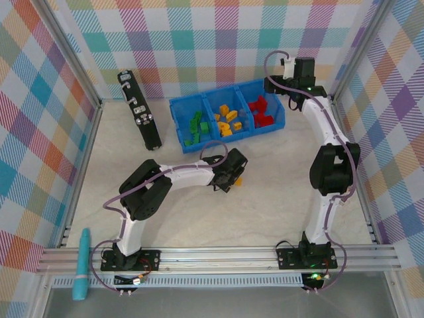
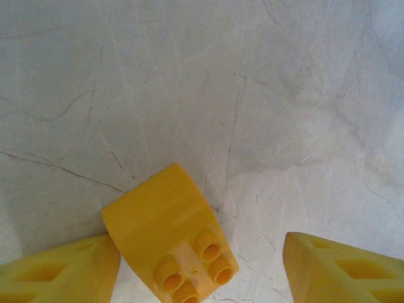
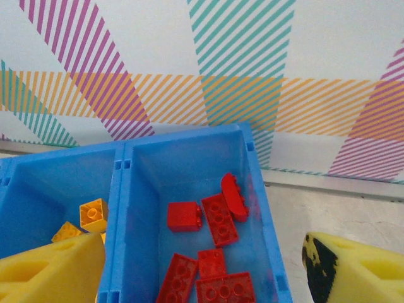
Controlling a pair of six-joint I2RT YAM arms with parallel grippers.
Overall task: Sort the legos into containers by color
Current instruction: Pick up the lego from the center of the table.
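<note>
The yellow brick is lying on the pale marbled table. Its near end is running off the bottom edge of the left wrist view, so its full length is not showing. The fingers of the left gripper are being cut off at the bottom corners too. They are standing apart on either side of the brick and are not clamping it. The left one is sitting just beside it, perhaps touching, and bare table is showing before the right one. From above, the gripper's body is covering most of this brick, which is lying in front of the bin and well apart from it.

The right gripper is hanging over the bin's right end, spread wide with nothing between its fingers. Its left finger is hiding part of the middle compartment, and its right finger is carrying a dark smudge.

The blue bin is sitting at the far side of the table, divided in three. The left compartment is holding green bricks, the middle one yellow-orange bricks, and the right one red bricks. About six red ones are showing, one with a curved top resting against the right wall, and the nearest are being cut off by the frame. The green and yellow ones are too small to count from above.

A black device is lying left of the bin. A teal pen is lying by the near left corner.
</note>
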